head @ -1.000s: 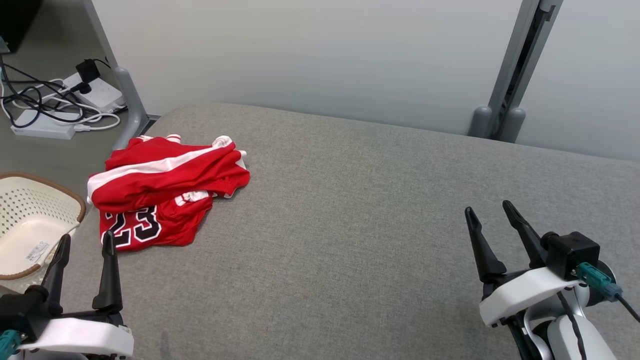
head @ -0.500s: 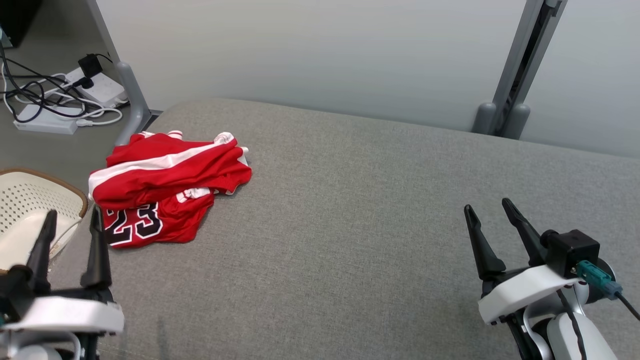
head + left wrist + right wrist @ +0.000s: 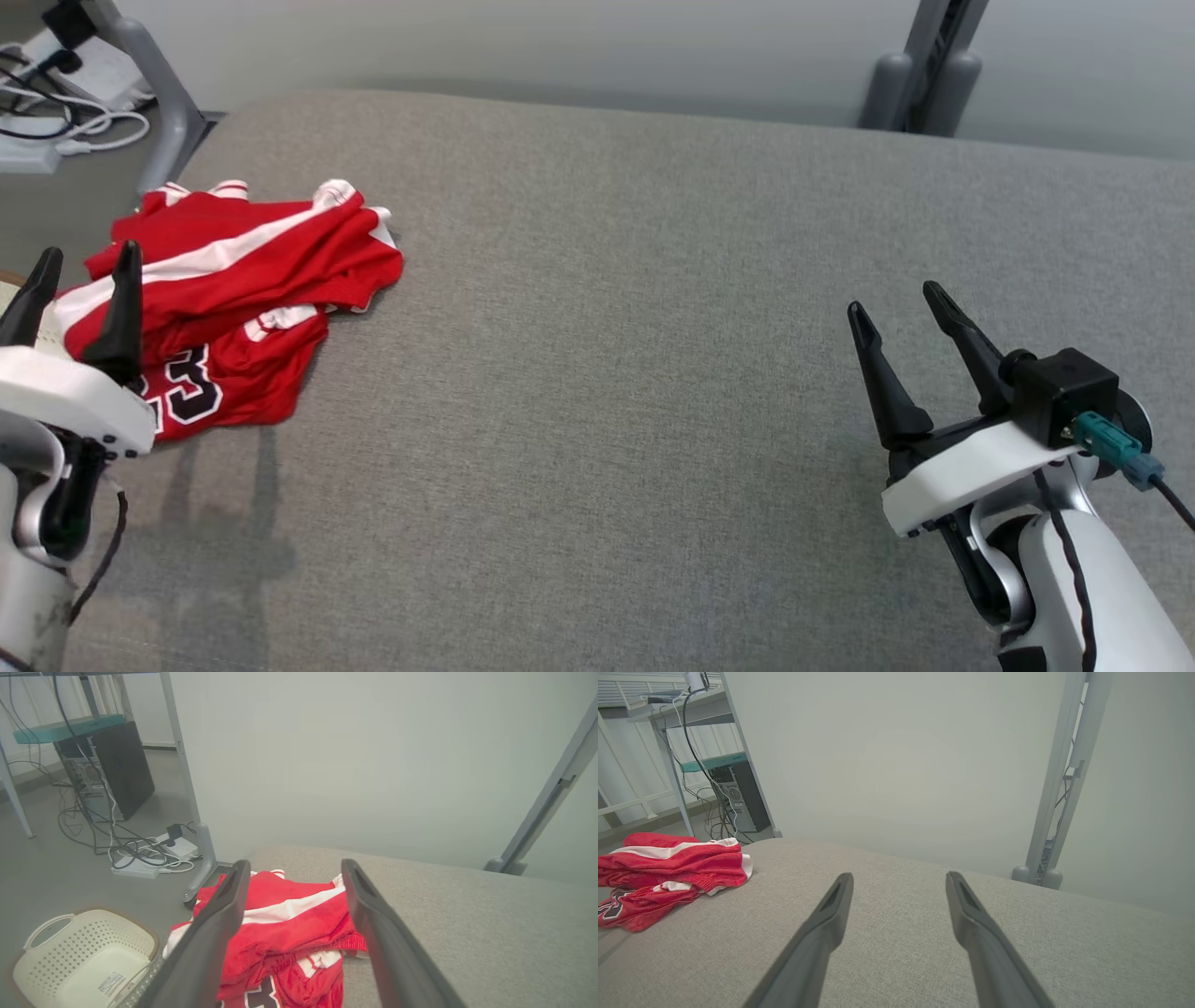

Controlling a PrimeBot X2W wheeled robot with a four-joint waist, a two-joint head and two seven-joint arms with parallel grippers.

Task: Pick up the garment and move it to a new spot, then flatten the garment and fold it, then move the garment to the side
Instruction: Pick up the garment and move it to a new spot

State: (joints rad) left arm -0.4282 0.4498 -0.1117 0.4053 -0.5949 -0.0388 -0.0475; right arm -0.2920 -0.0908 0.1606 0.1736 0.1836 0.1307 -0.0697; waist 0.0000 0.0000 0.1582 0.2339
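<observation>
Clearly garment (image 3: 233,271) lies just ahead of left end effector (image 3: 86,254), spread, empty; right end effector (image 3: 892,299) spread, well apart across surface (image 3: 607,327).

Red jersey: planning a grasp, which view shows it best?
Head view: the crumpled red jersey shows from above, only its left edge behind the left gripper. The left wrist view has it partly behind fingers; the right wrist view shows it side-on, cropped.
</observation>
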